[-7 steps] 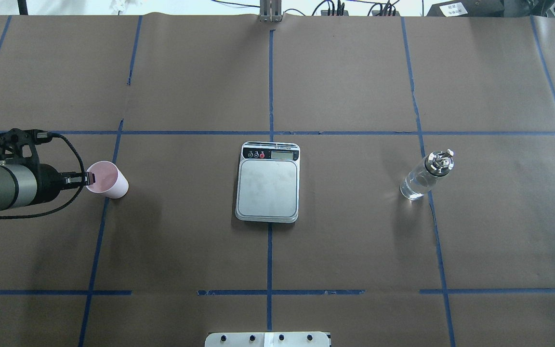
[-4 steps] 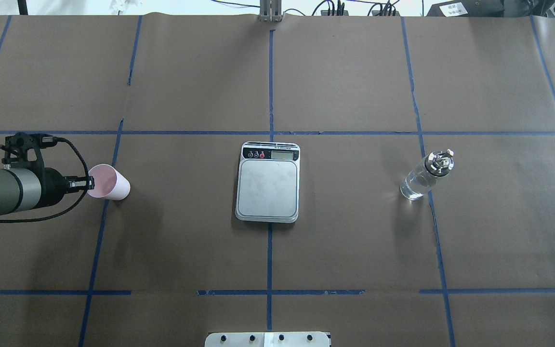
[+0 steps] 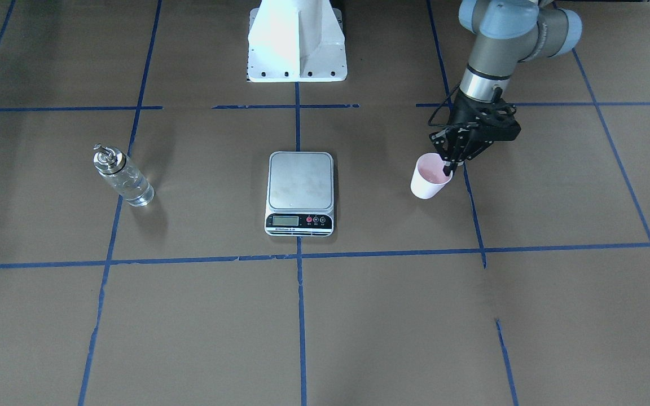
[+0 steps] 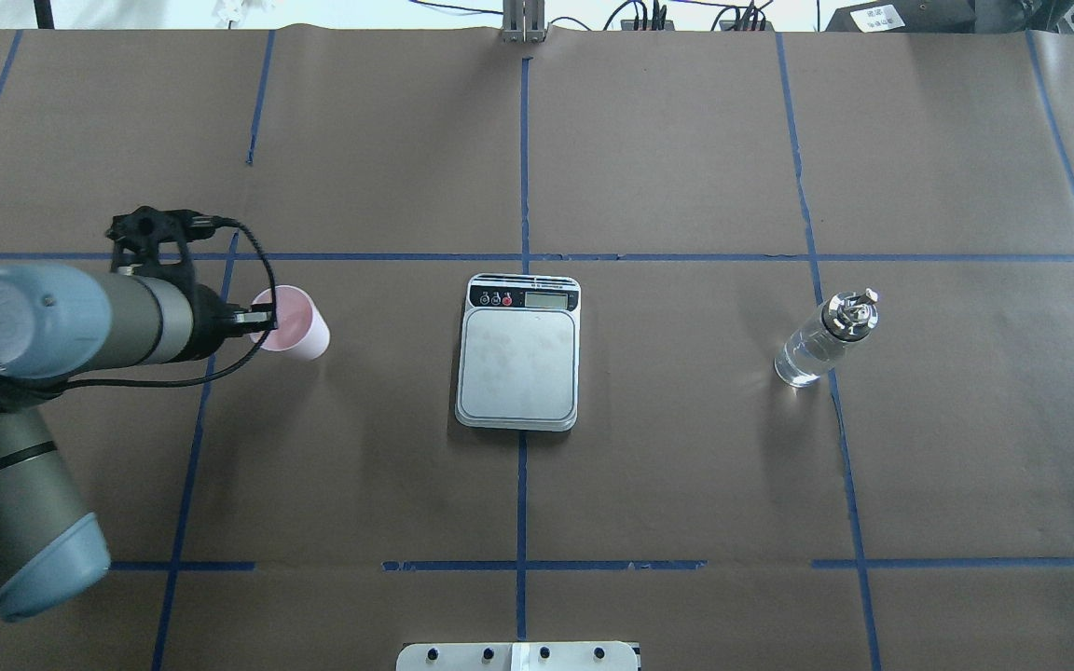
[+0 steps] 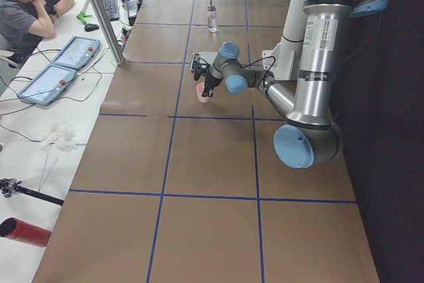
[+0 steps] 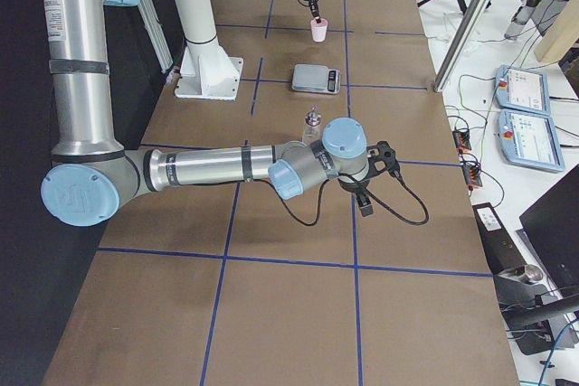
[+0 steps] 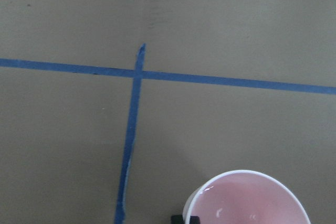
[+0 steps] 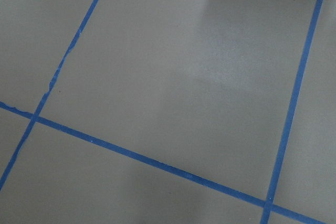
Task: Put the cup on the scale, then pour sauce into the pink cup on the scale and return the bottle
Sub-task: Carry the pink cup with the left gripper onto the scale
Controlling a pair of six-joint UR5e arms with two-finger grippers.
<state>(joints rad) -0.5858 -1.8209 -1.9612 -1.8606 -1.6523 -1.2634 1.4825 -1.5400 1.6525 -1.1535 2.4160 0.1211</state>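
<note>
The pale pink cup [image 4: 299, 331] [image 3: 427, 183] [image 7: 247, 200] hangs from my left gripper [image 4: 262, 320] [image 3: 448, 168], which is shut on its rim, one finger inside and one outside. It is to the left of the scale [image 4: 518, 359] [image 3: 301, 183], about a cup's width or two of table between them. The cup clears the table. The scale's silver platform is bare. The glass bottle [image 4: 821, 340] [image 3: 122, 179] with clear sauce stands upright to the scale's right. My right gripper [image 6: 366, 205] shows only in the exterior right view, near the bottle [image 6: 313, 124]; I cannot tell its state.
Brown paper with a blue tape grid [image 4: 523, 256] covers the table. The robot's white base [image 3: 297, 45] stands at the robot's edge, in line with the scale. A person [image 5: 26, 4] sits at a side bench with tablets [image 5: 56, 71], beyond the table's far edge.
My left arm has carried the cup to the right, toward the scale, and slightly away from the robot. Scale and bottle have stayed in place.
</note>
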